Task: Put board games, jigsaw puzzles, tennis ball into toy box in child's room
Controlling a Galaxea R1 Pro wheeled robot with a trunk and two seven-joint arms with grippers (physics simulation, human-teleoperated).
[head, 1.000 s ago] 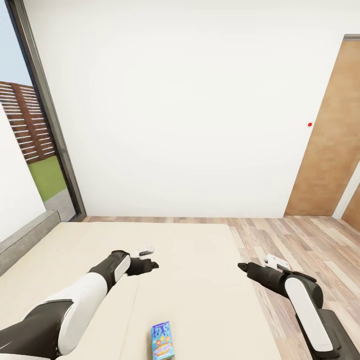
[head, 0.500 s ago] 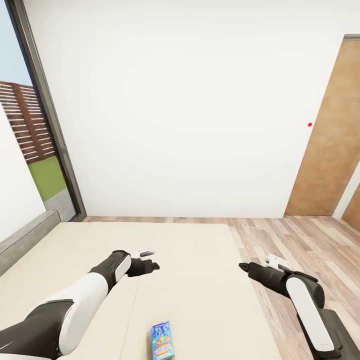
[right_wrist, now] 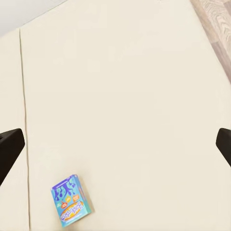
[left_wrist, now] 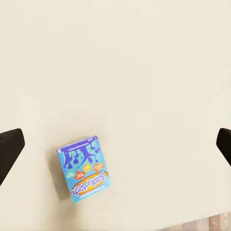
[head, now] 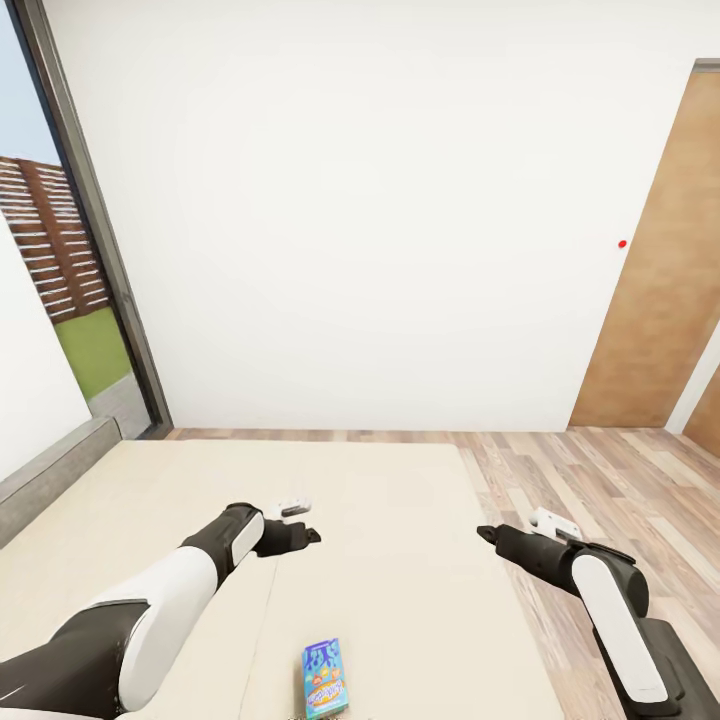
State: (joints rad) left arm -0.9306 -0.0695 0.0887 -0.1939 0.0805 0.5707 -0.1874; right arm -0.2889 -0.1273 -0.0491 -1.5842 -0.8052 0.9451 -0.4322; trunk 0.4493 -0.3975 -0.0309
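The robot stood at the foot end of the bed, both arms held out low over the cream mattress. A small teal-blue board game lay flat on the mattress close in front of the robot, between the two arms and just to the right of the seam dividing the mattress halves. It was nearer the robot than either gripper, and nothing touched it.

The left gripper hung above the right half of the mattress, near the seam. From the camera on that wrist, its two dark fingertips sat far out at opposite edges of the view, so the claw was spread wide, with the board game lying on the bare mattress between and beyond them. The printed lid showed blue figures and an orange band of lettering.

The right gripper hovered by the right edge of the bed, next to the wood-plank floor. Its fingertips likewise stood wide apart with nothing between them, and the game showed small and off to one side of its line.

Behind the bed rose a plain white wall, with a wooden door on the right and a tall window on the left. A tiny red dot sat beside the door; I could not tell what it was.
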